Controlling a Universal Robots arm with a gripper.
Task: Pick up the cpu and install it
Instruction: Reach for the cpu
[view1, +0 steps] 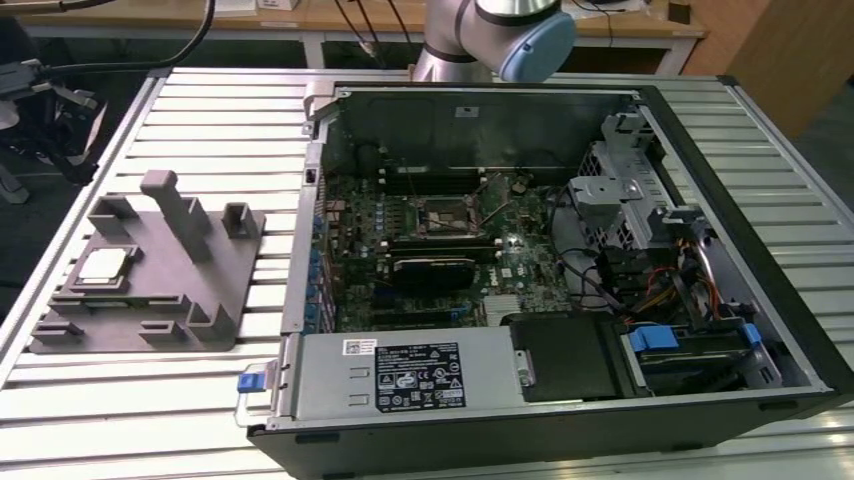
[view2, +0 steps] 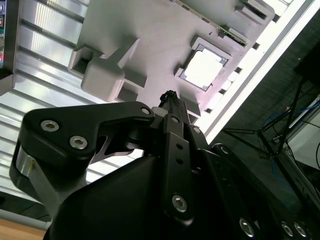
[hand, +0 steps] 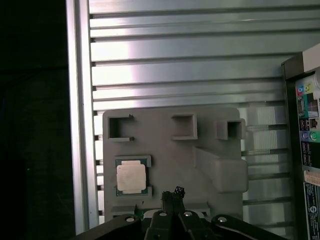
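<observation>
Matt grey plastic on bright ribbed metal

The cpu (hand: 131, 178) has a smooth, silvery-beige metal top with a dull sheen. It lies in a fixture block (view1: 160, 290) of matt grey plastic. The table (view1: 200, 110) is ribbed, brushed metal that catches the light in pale bands. The computer case (view1: 534, 110) is bare grey sheet metal inside with a black matt shell outside. The gripper (view2: 169, 96) is black with a faint satin gloss and shiny steel screw heads. The arm's joint cap (view1: 534, 45) is smooth pale-blue plastic.
</observation>
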